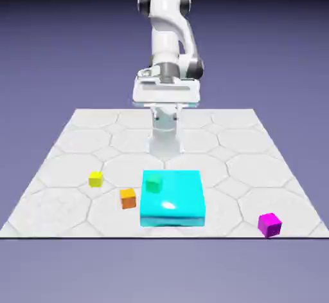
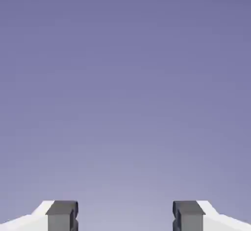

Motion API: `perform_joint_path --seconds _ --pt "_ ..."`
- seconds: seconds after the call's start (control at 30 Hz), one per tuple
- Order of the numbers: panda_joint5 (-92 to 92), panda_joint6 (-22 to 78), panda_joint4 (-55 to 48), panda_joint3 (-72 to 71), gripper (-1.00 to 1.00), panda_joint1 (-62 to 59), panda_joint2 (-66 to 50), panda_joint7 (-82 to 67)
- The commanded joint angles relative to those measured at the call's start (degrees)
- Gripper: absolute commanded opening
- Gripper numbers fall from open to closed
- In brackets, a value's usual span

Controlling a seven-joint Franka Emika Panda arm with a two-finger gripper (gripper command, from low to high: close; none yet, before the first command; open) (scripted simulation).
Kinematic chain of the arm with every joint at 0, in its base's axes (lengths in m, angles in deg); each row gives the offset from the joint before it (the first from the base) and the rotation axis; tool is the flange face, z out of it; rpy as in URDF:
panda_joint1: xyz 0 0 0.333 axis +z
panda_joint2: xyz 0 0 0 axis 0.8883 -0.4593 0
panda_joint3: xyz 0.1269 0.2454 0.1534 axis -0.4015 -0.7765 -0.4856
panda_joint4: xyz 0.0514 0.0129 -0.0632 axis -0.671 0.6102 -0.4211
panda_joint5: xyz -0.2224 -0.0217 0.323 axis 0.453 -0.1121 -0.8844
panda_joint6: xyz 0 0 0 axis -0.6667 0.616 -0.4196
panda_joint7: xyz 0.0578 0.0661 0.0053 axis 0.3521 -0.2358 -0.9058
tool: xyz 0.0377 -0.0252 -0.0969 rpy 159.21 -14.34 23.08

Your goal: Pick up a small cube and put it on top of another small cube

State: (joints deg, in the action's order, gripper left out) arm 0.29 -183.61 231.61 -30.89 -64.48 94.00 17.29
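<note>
Grey fingertips (image 2: 62, 215) of the gripper (image 2: 125, 216) are standing wide apart, holding nothing. Only their tops are showing. 1 small yellow cube (image 1: 96, 179) is sitting on the tiled white table (image 1: 58, 166).

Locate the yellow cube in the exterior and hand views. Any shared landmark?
Exterior view: the yellow cube sits on the table at the picture's left, apart from the orange cube and the cyan block.
Hand view: not in it; only backdrop and the two spread fingertips show.
Shared landmark: the blue-violet backdrop alone; no table object appears in both.
</note>
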Motion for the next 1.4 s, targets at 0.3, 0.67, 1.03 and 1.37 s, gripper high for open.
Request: perform_joint_path --seconds 0.3,0.67,1.03,1.37 --pt "5.94 -3.06 1.31 -17.34 0.0 -20.77 3.2 20.6" --pt "12.47 -6.42 2.75 -36.4 0.0 -43.61 6.72 43.27" --pt "19.01 -9.79 4.19 -55.47 0.0 -66.45 10.24 65.93" --pt "24.95 -12.85 5.51 -72.81 0.0 -87.21 13.45 86.53"
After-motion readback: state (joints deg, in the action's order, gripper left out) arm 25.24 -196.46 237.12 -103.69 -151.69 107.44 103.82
